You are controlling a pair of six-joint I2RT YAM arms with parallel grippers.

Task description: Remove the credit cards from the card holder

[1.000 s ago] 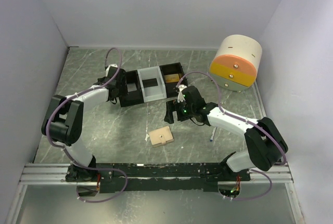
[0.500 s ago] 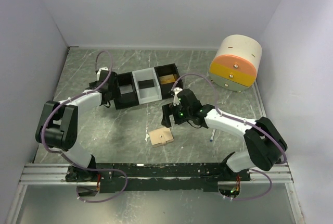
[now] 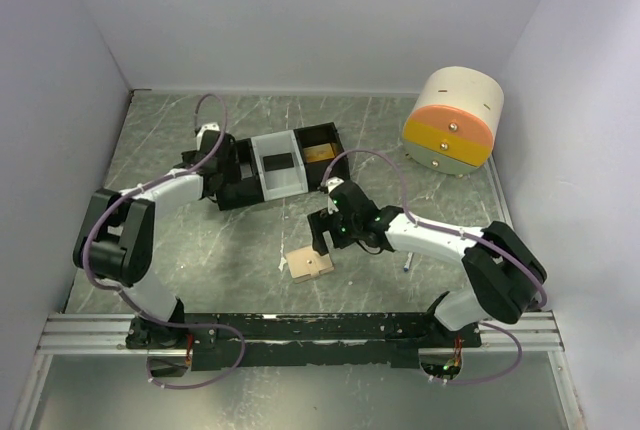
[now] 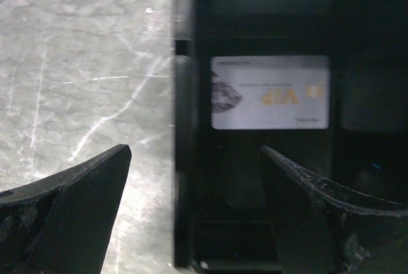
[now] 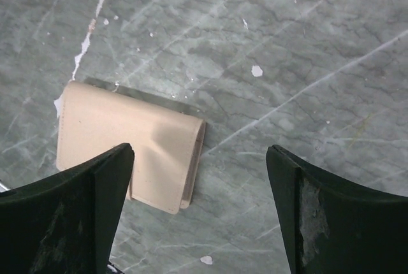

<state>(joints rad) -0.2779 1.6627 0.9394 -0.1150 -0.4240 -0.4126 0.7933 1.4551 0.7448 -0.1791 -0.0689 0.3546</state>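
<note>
Left wrist: VIP card (image 4: pixel 270 92) in tray (image 4: pixel 183 159) | right wrist: card holder (image 5: pixel 143 130) closed

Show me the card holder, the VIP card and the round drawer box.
card holder (image 5: pixel 134 137): right wrist view, middle of its tan cover.
VIP card (image 4: pixel 269 92): left wrist view, centre of its face.
round drawer box (image 3: pixel 457 98): top view, its cream upper part.

Matt card holder (image 5: pixel 127 121), glossy stone table (image 5: pixel 306 44)

Black-jointed white arms (image 3: pixel 435 235), looping mauve cables (image 3: pixel 215 102), scuffed black pincer fingers (image 5: pixel 70 223).
</note>
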